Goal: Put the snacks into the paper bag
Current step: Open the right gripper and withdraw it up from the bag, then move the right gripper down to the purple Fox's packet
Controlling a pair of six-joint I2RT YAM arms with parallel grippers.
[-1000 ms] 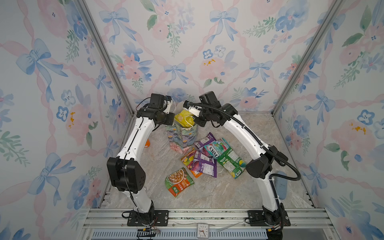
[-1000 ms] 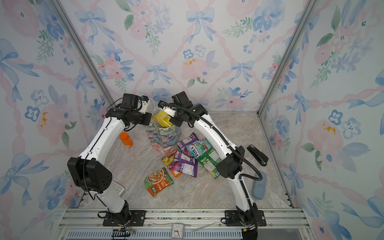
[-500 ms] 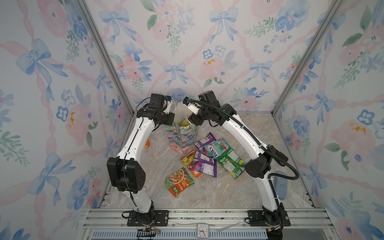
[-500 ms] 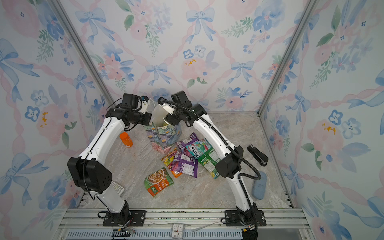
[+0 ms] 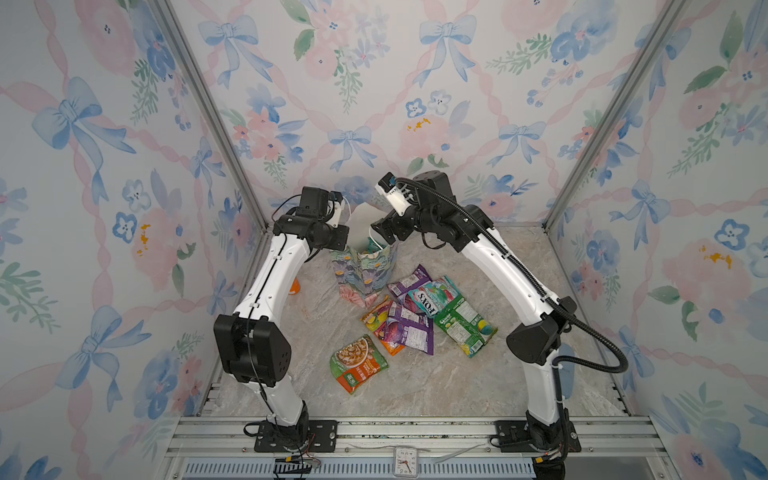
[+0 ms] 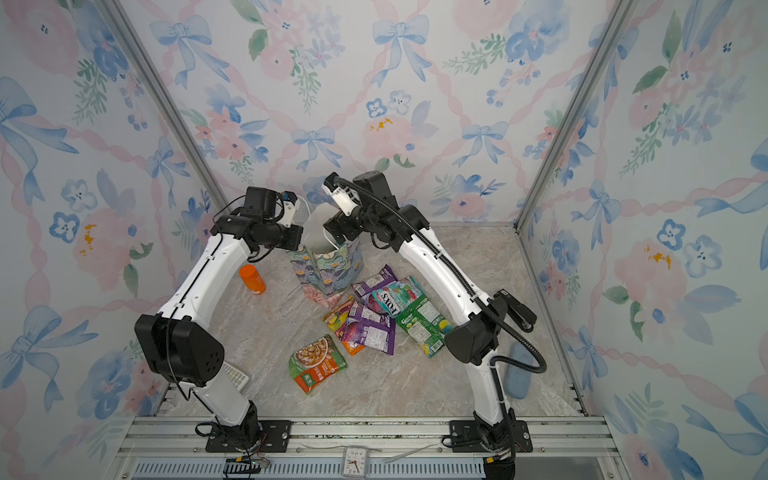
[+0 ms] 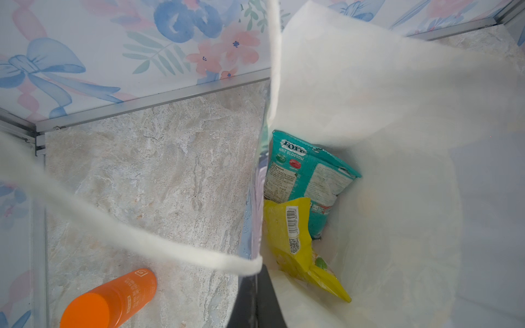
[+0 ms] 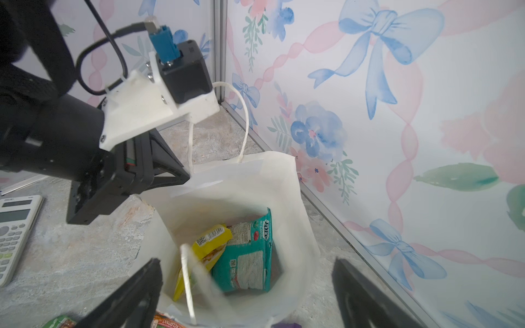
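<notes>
The floral paper bag (image 5: 365, 270) (image 6: 328, 270) stands upright near the back of the table. My left gripper (image 7: 257, 298) is shut on its rim and holds the mouth open; the right wrist view shows that grip (image 8: 159, 176). My right gripper (image 8: 246, 262) (image 5: 380, 232) hangs open just above the mouth with nothing between its fingers. Inside the bag lie a teal packet (image 7: 306, 170) (image 8: 247, 255) and a yellow packet (image 7: 287, 227) (image 8: 210, 241). Several snacks lie on the table in front: a noodle-picture packet (image 5: 358, 363), a purple one (image 5: 405, 330), a teal one (image 5: 432, 295), a green one (image 5: 463, 324).
An orange bottle (image 6: 252, 279) (image 7: 110, 301) lies left of the bag. A black stapler (image 6: 517, 313) and a blue-grey case (image 6: 517, 372) sit by the right wall. A calculator (image 8: 14, 227) lies at the front left. A small clock (image 6: 354, 461) rests on the front rail.
My right gripper held the yellow packet over the bag, then opened; the packet has dropped inside. The left gripper has kept its hold on the rim.
</notes>
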